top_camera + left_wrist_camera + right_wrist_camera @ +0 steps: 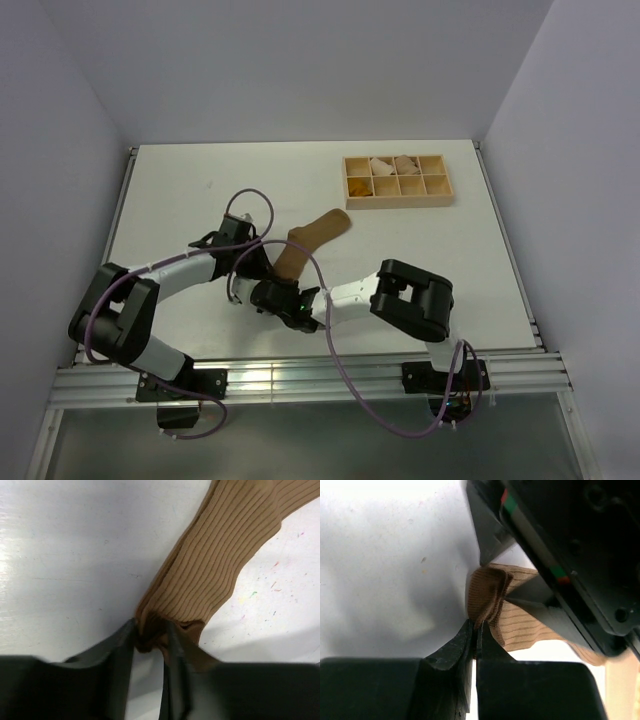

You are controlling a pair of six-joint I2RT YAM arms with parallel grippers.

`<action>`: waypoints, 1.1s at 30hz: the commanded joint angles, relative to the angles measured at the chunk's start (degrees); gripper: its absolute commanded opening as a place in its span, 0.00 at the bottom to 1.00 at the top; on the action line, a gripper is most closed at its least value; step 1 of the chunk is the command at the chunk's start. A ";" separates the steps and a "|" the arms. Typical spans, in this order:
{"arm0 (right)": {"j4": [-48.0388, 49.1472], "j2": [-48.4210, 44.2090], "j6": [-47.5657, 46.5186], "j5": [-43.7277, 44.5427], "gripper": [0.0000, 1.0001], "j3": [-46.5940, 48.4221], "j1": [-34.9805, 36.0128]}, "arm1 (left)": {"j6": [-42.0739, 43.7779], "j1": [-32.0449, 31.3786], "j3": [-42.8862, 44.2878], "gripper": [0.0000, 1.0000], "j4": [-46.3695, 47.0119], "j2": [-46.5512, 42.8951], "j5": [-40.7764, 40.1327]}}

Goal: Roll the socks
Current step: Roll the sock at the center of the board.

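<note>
White table (200, 190), pale walls (300, 60), left gripper (150, 636) opening around and right gripper (474, 630) pinching 1 tan sock (310, 236)

I'm losing the cuff end of the tan-brown sock (305, 245) in the overhead view: it is disappearing under the left gripper (264, 262) and the right gripper (272, 292) where they are meeting. From the left wrist, the top edge is cutting off the sock's far end. From the right wrist, the left gripper's dark body is covering most of the fabric. The pale pieces (392, 165) in the wooden tray (396, 203) are showing too small for me to identify.
</note>
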 commanded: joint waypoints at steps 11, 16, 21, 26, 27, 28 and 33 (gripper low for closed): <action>-11.70 -2.07 10.63 -28.45 0.00 0.50 -9.21 | -5.01 4.50 -5.45 0.65 3.20 -9.07 -3.37; -13.98 -2.95 13.53 -39.98 0.00 1.82 -14.65 | -7.56 7.49 -8.26 0.70 3.64 -13.12 -5.56; -14.34 -2.95 16.16 -49.74 0.00 2.79 -18.26 | -9.84 10.56 -12.13 0.78 5.66 -17.96 -5.74; -14.86 -1.20 21.52 -61.95 0.00 4.89 -23.35 | -9.50 11.27 -15.91 0.81 10.48 -22.35 -3.03; -14.78 0.03 23.79 -63.54 0.00 5.34 -24.06 | -9.32 11.27 -16.35 0.81 11.11 -22.79 -1.28; -14.00 0.56 25.12 -67.56 0.00 5.69 -24.85 | -9.06 11.27 -16.70 0.81 13.81 -22.97 -0.22; -10.74 4.60 34.00 -76.56 0.00 6.92 -30.47 | -7.82 10.75 -17.76 0.76 16.64 -22.18 4.27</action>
